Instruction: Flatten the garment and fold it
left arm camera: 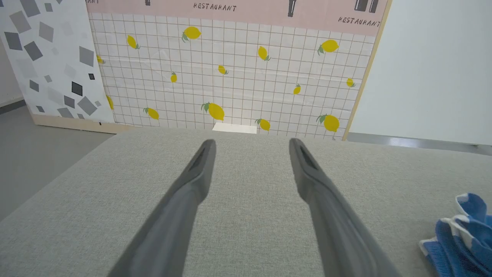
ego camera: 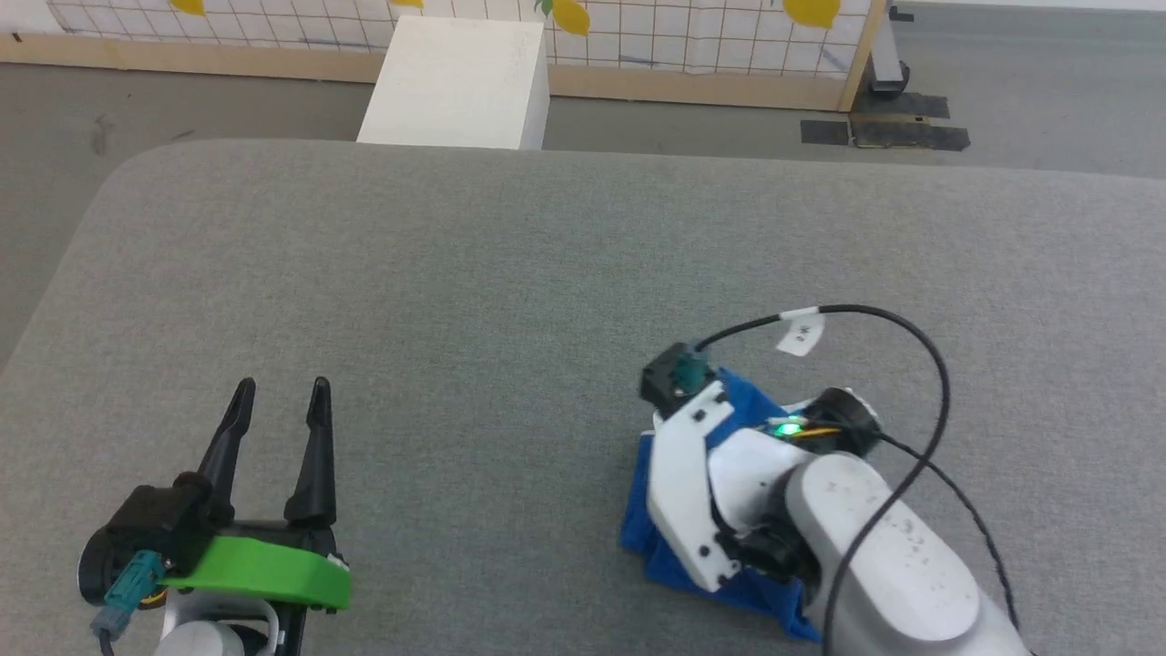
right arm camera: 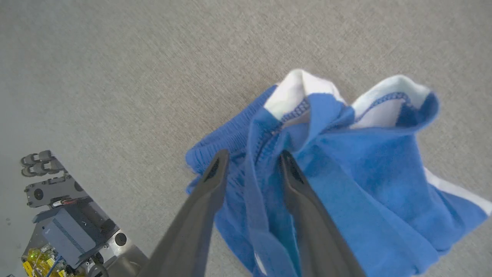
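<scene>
In the head view, the garment [ego camera: 642, 519] is seen bunched at the lower right of the grey table [ego camera: 510, 273], beneath the right wrist. The left gripper [ego camera: 281, 387], fingers spread wide, is seen well apart at lower left. In the left wrist view, blue folds are glimpsed at the right edge. In the right wrist view, the right gripper [right arm camera: 253, 157] is parted, and a blue ridge is straddled lengthwise. White trim is crumpled beyond the tips.

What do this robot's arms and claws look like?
The left gripper has two long, tapering black fingers above a bright green bracket and a teal connector. The right gripper has the same dark fingers; its rounded white forearm is speckled, with a looping black cable bearing a white label, and a green light.
</scene>
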Available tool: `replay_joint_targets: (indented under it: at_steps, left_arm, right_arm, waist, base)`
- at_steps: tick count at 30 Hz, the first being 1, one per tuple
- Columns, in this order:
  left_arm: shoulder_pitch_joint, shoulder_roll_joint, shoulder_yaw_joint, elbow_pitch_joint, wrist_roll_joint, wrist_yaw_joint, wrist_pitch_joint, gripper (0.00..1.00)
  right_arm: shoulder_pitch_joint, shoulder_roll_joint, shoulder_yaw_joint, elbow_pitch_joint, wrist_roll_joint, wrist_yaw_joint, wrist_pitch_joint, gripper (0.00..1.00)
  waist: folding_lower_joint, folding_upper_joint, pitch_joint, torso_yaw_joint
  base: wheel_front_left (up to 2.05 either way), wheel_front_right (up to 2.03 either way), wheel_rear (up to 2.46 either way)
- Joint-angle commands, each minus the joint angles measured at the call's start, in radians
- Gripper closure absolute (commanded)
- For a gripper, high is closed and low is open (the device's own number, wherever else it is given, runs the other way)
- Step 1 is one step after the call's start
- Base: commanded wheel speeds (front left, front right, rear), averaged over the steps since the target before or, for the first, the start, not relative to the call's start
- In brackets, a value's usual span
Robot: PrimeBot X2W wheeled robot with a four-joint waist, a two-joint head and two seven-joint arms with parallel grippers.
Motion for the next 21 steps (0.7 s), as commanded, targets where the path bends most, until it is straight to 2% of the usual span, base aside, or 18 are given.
replay_joint_targets:
  at_steps: [1, 5, 8, 12, 17, 21]
  left_arm:
    - [0.010, 0.003, 0.003, 0.001, -0.003, -0.007, -0.005, 0.00]
    - [0.013, 0.003, 0.007, -0.004, 0.000, -0.007, -0.005, 0.00]
    - [0.013, 0.003, 0.010, -0.011, 0.004, -0.007, -0.005, 0.00]
    - [0.013, 0.000, 0.020, -0.025, 0.020, -0.007, -0.005, 0.00]
    - [0.017, -0.003, 0.025, -0.036, 0.037, -0.007, -0.005, 0.00]
    - [0.013, -0.003, 0.018, -0.040, 0.039, -0.007, -0.005, 0.00]
  right_arm:
    - [-0.026, 0.007, 0.024, -0.004, 0.022, -0.002, -0.018, 0.00]
    - [-0.053, 0.009, 0.079, -0.044, 0.090, -0.002, -0.061, 0.00]
    - [-0.063, 0.009, 0.073, -0.084, 0.110, -0.002, -0.096, 0.00]
    - [-0.028, 0.007, -0.048, -0.144, 0.054, -0.002, -0.159, 0.00]
    - [0.121, -0.016, -0.287, -0.206, -0.134, -0.002, -0.182, 0.00]
    - [0.231, -0.023, -0.370, -0.217, -0.211, -0.002, -0.171, 0.00]
  waist:
    - [0.0000, 0.0000, -0.001, -0.013]
    - [0.0000, 0.0000, -0.005, -0.044]
    - [0.0000, 0.0000, -0.011, -0.069]
    - [0.0000, 0.0000, -0.020, -0.097]
    - [0.0000, 0.0000, -0.019, -0.118]
    - [0.0000, 0.0000, -0.008, -0.112]
  base:
    - [0.00, 0.00, 0.00]
    - [0.00, 0.00, 0.00]
    - [0.00, 0.00, 0.00]
    - [0.00, 0.00, 0.00]
    - [0.00, 0.00, 0.00]
    - [0.00, 0.00, 0.00]
